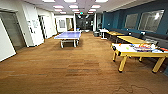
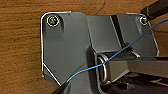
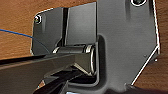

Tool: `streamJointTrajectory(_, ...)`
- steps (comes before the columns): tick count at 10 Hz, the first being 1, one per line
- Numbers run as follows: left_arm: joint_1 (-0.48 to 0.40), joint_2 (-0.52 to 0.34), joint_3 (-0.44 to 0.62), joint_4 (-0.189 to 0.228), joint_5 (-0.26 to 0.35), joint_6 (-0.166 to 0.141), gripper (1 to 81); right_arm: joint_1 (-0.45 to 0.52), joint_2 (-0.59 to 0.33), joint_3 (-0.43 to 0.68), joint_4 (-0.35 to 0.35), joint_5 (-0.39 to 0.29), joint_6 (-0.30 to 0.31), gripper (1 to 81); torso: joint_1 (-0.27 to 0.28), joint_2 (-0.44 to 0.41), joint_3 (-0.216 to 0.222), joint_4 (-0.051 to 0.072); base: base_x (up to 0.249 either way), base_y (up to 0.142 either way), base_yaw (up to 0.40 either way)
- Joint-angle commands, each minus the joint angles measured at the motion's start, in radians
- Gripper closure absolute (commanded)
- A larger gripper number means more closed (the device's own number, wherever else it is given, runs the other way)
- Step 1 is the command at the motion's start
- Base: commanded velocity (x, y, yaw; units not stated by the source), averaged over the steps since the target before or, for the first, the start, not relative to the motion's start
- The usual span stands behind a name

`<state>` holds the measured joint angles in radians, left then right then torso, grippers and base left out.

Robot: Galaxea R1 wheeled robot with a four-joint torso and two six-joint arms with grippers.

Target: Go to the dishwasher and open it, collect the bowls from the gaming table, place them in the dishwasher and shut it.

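The gaming table (image 1: 126,52), with a white top, yellow edge and yellow legs, stands at the right of the head view, a few metres ahead of me. Several small colourful things (image 1: 142,47) lie on its top, among them a yellow-green spot (image 1: 127,48). They are too blurred to tell which are the bowls. The dishwasher is out of view. In both wrist views my own dark plates (image 2: 67,50) (image 3: 120,42) hang over the brown wood-look floor (image 2: 20,45), and nothing is seen held.
A blue table-tennis table (image 1: 68,35) stands mid-room further back. Plain yellow-wood tables (image 1: 130,39) line the dark teal wall at the right. A white wall with a door (image 1: 11,31) runs along the left. Wide brown floor (image 1: 75,67) lies ahead.
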<state>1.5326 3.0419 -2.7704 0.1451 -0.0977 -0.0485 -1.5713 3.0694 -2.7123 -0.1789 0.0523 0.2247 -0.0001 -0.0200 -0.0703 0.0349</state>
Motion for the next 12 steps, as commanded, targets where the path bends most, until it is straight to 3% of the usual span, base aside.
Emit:
streamJointTrajectory(1, -0.042, 0.003, -0.003, -0.004, 0.05, 0.007, 1.0, 0.035, 0.007, 0.004, -0.01, -0.054, -0.005, 1.0, 0.0, 0.0, 0.0, 0.0, 0.192, 0.0, 0.0)
streamJointTrajectory(12, -0.042, 0.003, -0.003, 0.004, 0.049, 0.01, 1.0, 0.044, 0.001, -0.006, -0.008, -0.055, -0.005, 1.0, 0.0, 0.0, 0.0, 0.0, 0.191, 0.0, 0.0)
